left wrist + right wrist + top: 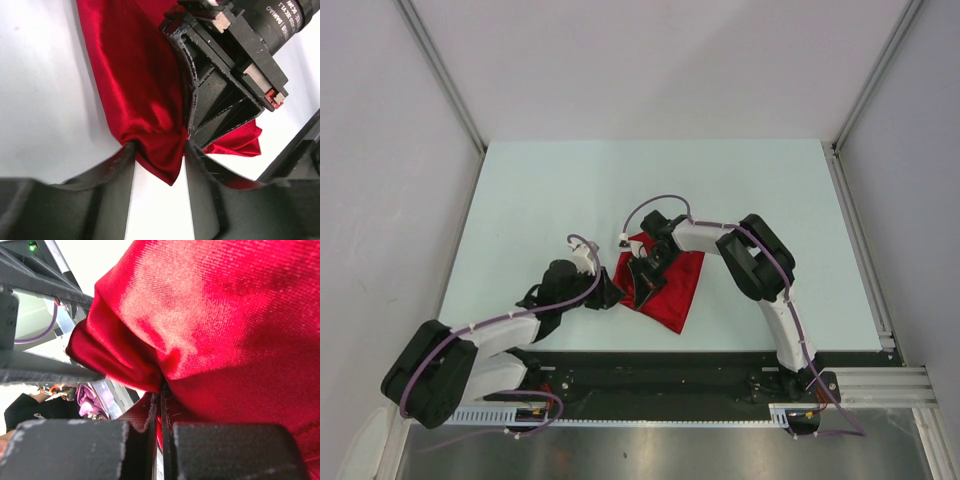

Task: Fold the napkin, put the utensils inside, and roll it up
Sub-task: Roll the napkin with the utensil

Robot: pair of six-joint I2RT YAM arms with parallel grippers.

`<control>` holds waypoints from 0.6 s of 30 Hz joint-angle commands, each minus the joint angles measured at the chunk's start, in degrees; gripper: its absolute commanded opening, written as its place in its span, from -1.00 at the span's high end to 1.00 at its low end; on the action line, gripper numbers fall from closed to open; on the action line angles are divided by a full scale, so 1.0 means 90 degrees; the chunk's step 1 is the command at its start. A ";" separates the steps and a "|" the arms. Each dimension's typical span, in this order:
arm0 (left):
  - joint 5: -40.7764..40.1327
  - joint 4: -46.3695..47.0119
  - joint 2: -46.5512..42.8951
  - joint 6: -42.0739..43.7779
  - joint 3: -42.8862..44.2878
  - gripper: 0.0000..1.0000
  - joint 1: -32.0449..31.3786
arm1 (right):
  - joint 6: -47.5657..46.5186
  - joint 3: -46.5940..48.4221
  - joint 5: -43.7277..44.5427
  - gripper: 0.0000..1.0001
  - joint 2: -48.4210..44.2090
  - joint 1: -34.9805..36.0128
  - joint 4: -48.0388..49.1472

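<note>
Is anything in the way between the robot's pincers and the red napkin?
No, nothing visible is in the way. The left pincer is closing on a bunched corner of the napkin, and the right pincer is clamped on a fold of it. Both touch the cloth directly.

The napkin (675, 290) is plain, glossy bright red. The desk (540, 190) is pale mint green. The left gripper (160, 150) and right gripper (161, 399) are matte black; the cables (655, 198) are lilac.

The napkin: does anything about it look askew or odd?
Yes. The napkin lies crooked to the table edges and is bunched into puckers where the right gripper pinches it.
</note>
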 commanded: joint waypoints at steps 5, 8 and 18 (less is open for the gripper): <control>0.0031 -0.0047 0.0152 -0.0407 0.0306 0.69 -0.0034 | -0.0028 -0.0090 0.0938 1.00 0.0333 0.0001 0.0214; -0.0174 -0.0301 0.0152 -0.0426 0.0482 1.00 -0.0024 | -0.0009 -0.0158 0.0909 1.00 0.0216 -0.0008 0.0291; -0.0166 -0.0897 0.0464 -0.0494 0.0893 1.00 0.0162 | 0.0157 -0.0598 0.0820 0.33 -0.0720 -0.0008 0.0575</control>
